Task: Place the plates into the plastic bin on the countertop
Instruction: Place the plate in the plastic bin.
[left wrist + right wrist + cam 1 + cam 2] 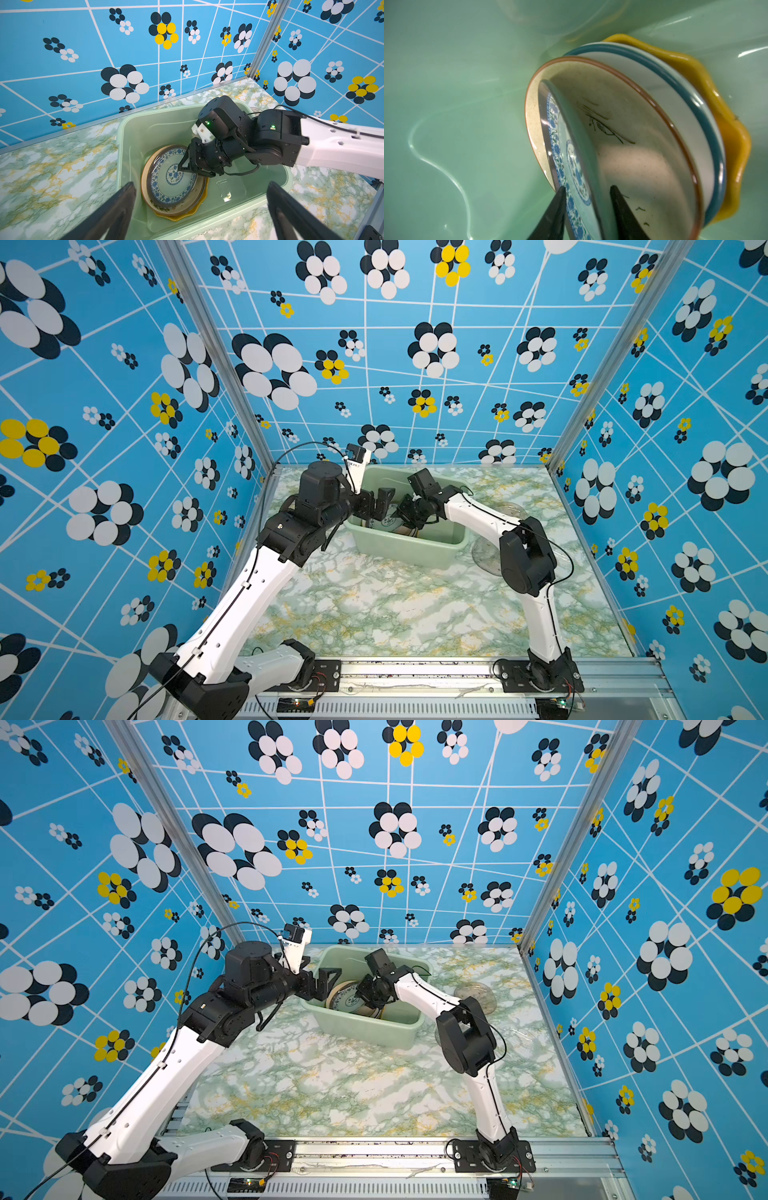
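Three walls (415, 344) are papered bright blue with crossing white lines and flower-like clusters of black, white and yellow ovals. Aluminium posts (218, 352) stand in both back corners, and a slotted metal strip (395, 709) runs along the front.

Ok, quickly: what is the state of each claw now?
Left claw: open wide, holding nothing.
Right claw: open, jaws loosely astride the blue-white plate at its rim.
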Robot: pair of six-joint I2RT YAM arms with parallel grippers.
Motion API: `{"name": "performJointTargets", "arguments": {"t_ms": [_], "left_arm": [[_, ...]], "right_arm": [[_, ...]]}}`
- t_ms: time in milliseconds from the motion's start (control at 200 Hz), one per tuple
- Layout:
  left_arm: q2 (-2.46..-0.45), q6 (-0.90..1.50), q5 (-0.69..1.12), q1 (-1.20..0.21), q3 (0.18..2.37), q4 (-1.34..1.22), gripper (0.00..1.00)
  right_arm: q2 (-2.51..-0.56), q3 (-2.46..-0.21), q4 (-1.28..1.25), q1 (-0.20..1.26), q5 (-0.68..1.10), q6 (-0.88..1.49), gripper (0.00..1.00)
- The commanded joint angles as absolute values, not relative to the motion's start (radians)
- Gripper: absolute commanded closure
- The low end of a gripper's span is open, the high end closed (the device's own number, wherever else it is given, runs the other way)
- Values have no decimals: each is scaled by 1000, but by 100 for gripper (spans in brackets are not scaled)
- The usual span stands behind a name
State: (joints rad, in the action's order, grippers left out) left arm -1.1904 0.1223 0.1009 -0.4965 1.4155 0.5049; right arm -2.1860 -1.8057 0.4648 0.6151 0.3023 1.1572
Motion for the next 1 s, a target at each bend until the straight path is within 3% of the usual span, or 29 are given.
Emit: {"name": "performJointTargets", "arguments": {"t_ms": [0, 630, 995], "left_arm": [[-1202, 119, 107, -493, 1459, 524, 1], [-1161, 111, 44, -493, 1468, 551, 1], [-1090, 120, 10, -491, 1442, 561, 1]], "right_arm": [[-2215, -1840, 451, 629, 310, 1145, 58], [-2312, -2183, 895, 681, 114, 1010, 20], [-2325, -2195, 930, 681, 118, 1006, 19]]}}
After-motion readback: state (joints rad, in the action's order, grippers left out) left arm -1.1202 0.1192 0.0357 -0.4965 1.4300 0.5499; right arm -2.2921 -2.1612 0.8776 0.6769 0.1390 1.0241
